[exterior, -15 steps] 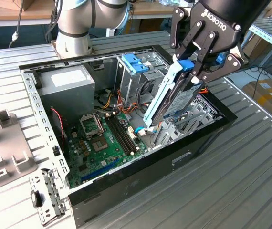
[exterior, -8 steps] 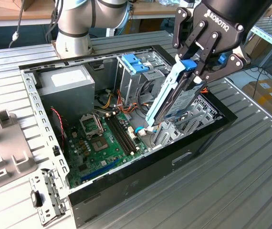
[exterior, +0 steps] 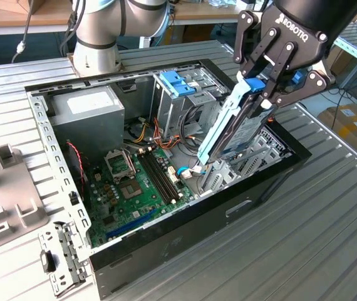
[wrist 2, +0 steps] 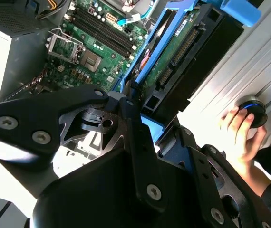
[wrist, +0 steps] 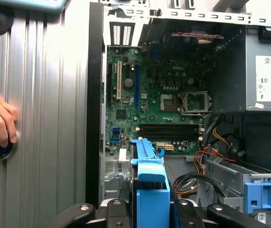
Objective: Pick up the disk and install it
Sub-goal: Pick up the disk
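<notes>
The disk, a dark flat drive with blue plastic side rails, hangs tilted on edge over the open computer case, at the exterior view's right side of the case. My gripper is shut on the disk's upper end, one finger on each side. Its lower end dips toward the metal drive bay just inside the case wall. In the second wrist view the disk shows its green circuit board between the black fingers. A blue rail of the disk also shows in the first wrist view.
Inside the case are the green motherboard, a grey power supply and a light-blue latch piece with cables beside it. A person's hand rests on a round knob on the table. A grey bracket lies at the exterior view's left.
</notes>
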{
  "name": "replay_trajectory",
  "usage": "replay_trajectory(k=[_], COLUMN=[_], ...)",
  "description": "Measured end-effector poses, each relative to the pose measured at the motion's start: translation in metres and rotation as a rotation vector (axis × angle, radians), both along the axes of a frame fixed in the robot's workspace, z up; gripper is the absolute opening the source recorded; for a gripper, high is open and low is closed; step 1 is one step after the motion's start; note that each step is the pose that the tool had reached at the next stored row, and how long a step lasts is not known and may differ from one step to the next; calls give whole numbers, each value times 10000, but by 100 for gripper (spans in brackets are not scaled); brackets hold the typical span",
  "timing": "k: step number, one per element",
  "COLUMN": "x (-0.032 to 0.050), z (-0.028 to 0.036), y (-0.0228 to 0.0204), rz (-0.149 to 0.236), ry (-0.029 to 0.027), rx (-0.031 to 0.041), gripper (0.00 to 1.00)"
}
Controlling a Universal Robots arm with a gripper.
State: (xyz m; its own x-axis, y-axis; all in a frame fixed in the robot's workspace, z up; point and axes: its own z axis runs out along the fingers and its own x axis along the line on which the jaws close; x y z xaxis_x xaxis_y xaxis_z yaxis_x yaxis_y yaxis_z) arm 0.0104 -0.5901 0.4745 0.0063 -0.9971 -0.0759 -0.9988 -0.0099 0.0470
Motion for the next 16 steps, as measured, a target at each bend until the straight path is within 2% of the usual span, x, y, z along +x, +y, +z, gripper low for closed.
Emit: replay_trajectory(k=[16], x=[229], z=[-26], y=[-25], rz=[0], ry=[0], rx=[0], gripper=[37])
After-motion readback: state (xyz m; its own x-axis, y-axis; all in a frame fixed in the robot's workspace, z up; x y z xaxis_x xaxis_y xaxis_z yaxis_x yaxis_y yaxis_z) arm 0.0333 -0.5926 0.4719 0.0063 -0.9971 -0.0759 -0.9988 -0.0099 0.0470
